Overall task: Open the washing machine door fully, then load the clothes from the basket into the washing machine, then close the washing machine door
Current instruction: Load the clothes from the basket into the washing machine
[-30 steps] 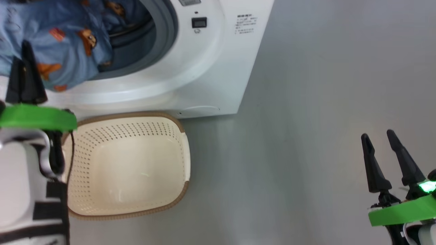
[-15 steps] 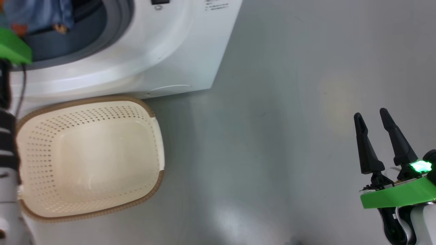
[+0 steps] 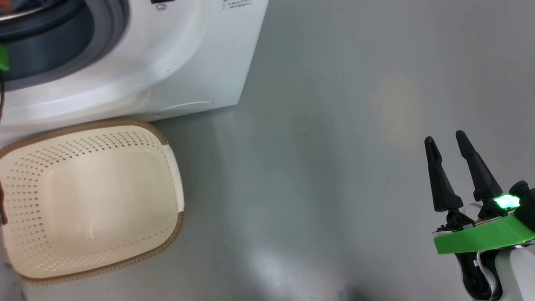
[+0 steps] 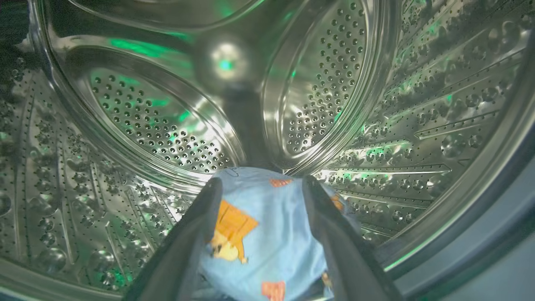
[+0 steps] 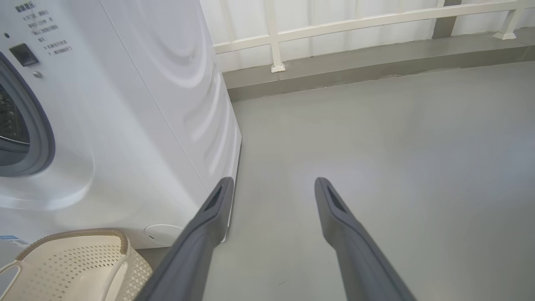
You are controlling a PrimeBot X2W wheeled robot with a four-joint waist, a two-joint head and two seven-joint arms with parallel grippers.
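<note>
The white washing machine (image 3: 188, 62) stands at the upper left of the head view, its grey gasket (image 3: 104, 25) ringing the open mouth. Its door is out of view. Inside the perforated steel drum (image 4: 334, 83), my left gripper (image 4: 261, 186) is open, and a light blue garment of the clothes (image 4: 267, 242) with orange figures lies between its spread fingers. The cream basket (image 3: 167, 142) with the brown rim sits on the floor before the machine, with nothing in it. My right gripper (image 3: 445, 140) hovers open over bare floor at the lower right, holding nothing.
Grey floor (image 3: 317, 167) stretches to the right of the machine and basket. In the right wrist view, a white railing (image 5: 334, 25) on a raised kerb runs along the far side, beside the machine's side panel (image 5: 184, 83).
The head camera has swung, shifting the scene left. My left gripper carried the blue garment from the machine's mouth into the drum and its jaws opened. The right gripper stays open.
</note>
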